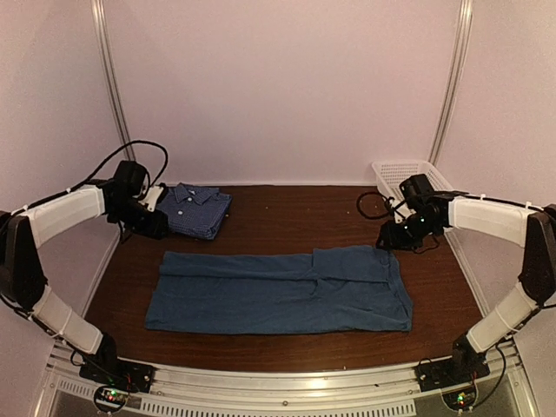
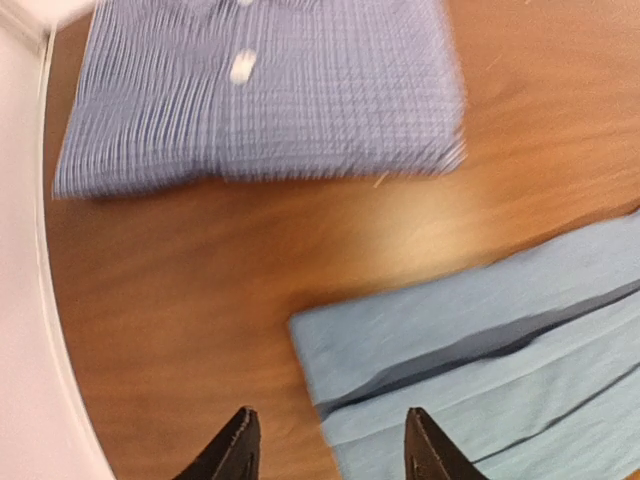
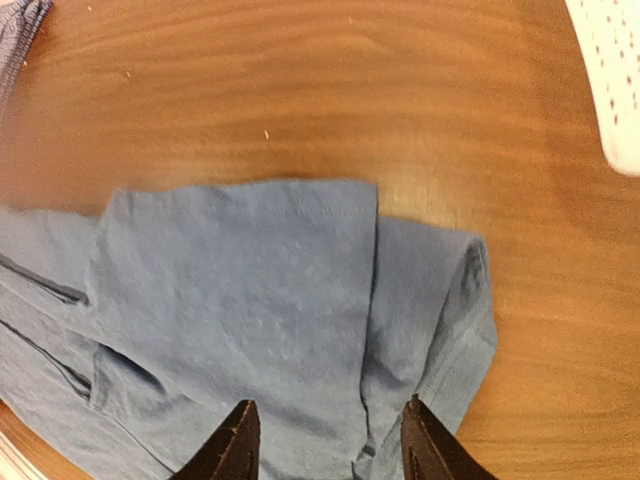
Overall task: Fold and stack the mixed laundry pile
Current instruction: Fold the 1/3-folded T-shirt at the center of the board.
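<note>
The teal-blue t-shirt (image 1: 278, 291) lies flat in the middle of the table, folded into a long strip running left to right. The blue-and-white checked shirt (image 1: 198, 210) sits folded at the back left. My left gripper (image 1: 153, 228) hovers between the two garments. In the left wrist view it (image 2: 332, 445) is open above the t-shirt's (image 2: 480, 340) left end, with the checked shirt (image 2: 260, 90) beyond. My right gripper (image 1: 393, 240) hangs over the t-shirt's right end. It (image 3: 327, 440) is open above the folded cloth (image 3: 250, 320) and holds nothing.
A white lattice basket (image 1: 401, 174) stands at the back right corner; its rim (image 3: 615, 80) shows in the right wrist view. Bare brown tabletop (image 1: 295, 217) runs behind the t-shirt. White walls close in the back and both sides.
</note>
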`<state>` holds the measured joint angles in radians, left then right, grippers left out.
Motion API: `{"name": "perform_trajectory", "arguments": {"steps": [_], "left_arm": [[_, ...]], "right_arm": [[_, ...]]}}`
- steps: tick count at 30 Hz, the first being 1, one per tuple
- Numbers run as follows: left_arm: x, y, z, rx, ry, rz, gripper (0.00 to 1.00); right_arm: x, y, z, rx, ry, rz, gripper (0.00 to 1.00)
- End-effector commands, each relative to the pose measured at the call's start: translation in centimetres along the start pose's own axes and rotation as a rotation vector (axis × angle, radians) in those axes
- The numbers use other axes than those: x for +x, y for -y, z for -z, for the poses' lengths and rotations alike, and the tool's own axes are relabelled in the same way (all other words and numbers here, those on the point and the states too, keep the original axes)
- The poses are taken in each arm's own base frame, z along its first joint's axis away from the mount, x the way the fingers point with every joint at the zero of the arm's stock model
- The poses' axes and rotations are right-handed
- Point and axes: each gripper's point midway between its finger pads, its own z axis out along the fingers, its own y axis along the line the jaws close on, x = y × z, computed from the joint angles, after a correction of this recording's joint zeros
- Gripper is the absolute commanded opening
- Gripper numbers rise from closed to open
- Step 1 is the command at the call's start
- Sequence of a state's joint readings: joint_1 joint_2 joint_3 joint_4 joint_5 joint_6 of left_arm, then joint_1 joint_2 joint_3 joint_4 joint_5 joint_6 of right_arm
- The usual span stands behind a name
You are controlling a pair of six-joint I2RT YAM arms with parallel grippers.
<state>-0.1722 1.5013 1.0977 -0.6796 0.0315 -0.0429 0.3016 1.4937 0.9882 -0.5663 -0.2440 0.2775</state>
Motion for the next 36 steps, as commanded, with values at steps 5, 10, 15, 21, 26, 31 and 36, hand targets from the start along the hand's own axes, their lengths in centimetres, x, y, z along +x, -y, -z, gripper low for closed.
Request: {"name": "perform_trajectory", "arguments": {"steps": [5, 10, 15, 21, 26, 31, 36], "left_arm": [[-10.5, 13.3, 2.1, 0.383, 0.321, -0.062, 0.49], [-13.2, 22.8, -1.1, 0.52, 0.275, -0.115, 0.46], [-14.2, 30.8, -4.1, 0.659, 0.237, -0.129, 0.45], [-13.5, 37.3, -7.3, 0.75, 0.183, -0.146, 0.44], [-12.7, 39.7, -9.7, 0.778, 0.135, -0.12, 0.42], [-12.0, 40.1, -11.6, 0.781, 0.095, -0.084, 0.41], [-10.9, 40.4, -13.0, 0.793, 0.061, -0.077, 0.41]], "right_arm": [[-5.2, -0.2, -2.5, 0.002, 0.022, 0.037, 0.45], [-5.6, 0.2, -4.2, -0.057, 0.005, -0.004, 0.43], [-5.3, 1.1, -5.8, -0.073, -0.024, -0.03, 0.41], [-5.9, 1.2, -6.7, -0.104, -0.026, -0.044, 0.36], [-6.1, 0.8, -7.1, -0.126, -0.032, -0.045, 0.35], [-5.5, 0.7, -8.2, -0.151, -0.058, -0.051, 0.34], [-5.3, 0.8, -8.6, -0.146, -0.068, -0.055, 0.34]]}}
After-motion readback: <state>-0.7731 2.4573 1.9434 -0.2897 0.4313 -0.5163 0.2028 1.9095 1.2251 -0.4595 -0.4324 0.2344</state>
